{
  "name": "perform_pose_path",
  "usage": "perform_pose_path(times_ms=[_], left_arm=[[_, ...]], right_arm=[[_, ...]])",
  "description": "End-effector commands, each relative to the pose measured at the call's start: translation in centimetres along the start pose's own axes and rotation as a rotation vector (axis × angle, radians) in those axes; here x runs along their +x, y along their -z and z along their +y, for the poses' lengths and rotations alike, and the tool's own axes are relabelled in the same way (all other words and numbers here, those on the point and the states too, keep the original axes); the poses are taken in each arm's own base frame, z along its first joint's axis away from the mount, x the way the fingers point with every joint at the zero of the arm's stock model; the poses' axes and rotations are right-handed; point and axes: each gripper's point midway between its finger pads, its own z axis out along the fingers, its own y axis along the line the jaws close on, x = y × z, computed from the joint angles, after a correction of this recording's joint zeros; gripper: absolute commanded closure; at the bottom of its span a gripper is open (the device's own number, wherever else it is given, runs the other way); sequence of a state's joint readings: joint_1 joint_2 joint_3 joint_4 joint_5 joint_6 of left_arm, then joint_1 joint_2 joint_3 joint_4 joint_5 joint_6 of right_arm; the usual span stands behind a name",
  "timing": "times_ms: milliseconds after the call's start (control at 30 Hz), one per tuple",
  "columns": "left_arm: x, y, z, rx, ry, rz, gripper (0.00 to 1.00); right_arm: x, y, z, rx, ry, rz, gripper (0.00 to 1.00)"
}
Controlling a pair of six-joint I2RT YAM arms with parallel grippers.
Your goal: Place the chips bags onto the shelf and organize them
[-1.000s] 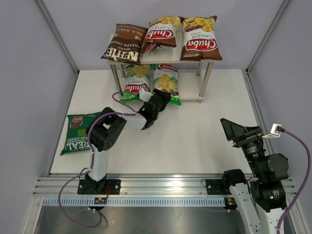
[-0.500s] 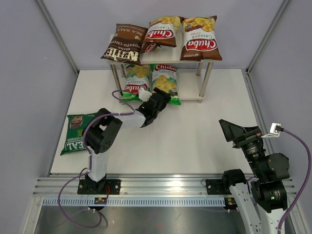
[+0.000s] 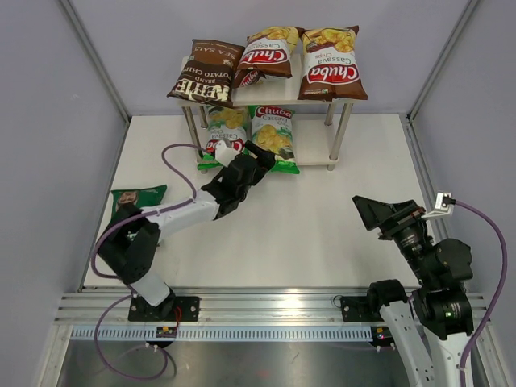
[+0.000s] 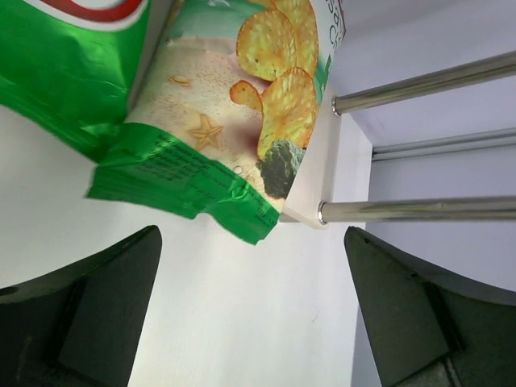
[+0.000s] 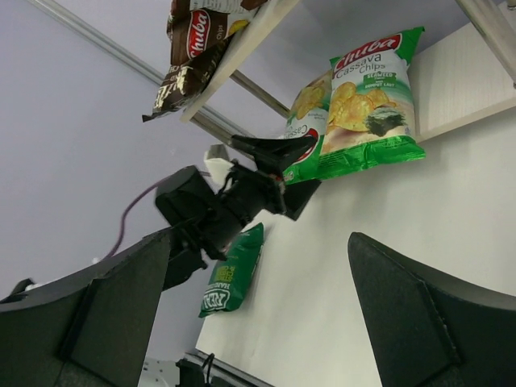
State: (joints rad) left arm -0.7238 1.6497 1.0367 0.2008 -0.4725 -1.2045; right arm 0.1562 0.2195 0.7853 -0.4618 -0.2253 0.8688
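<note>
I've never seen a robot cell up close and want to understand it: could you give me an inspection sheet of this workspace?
Surface: white table, shelf standing at its far side.
Job's things: shelf's top tier holds a Kettle bag and two brown Chuba bags; lower tier holds two green Chuba bags; REAL bag lies on the table, left, partly behind the left arm.
Clutter: nothing seen.
Grippers: left tool open, empty, just before the green bags; right tool open, empty, away from the shelf.
Cables: a purple cable loops along each arm.
Surroundings: grey walls, metal rail at the near edge.
</note>
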Motion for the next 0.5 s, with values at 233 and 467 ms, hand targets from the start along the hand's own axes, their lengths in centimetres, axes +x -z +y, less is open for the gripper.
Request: perform_pose_path(times_ms=[233,467], left_arm=[[-6.7,9.0,6.8,-0.227,-0.330,-0.085,0.01],[-13.7,12.2,11.7,-0.349,-0.529,-0.079,0.01]], right_arm=[[0.6,-0.9,0.5,-0.047,0.118,0.067,0.01],[3.5,-2.4,-0.1,-0.100,0.197,0.246,0.01]])
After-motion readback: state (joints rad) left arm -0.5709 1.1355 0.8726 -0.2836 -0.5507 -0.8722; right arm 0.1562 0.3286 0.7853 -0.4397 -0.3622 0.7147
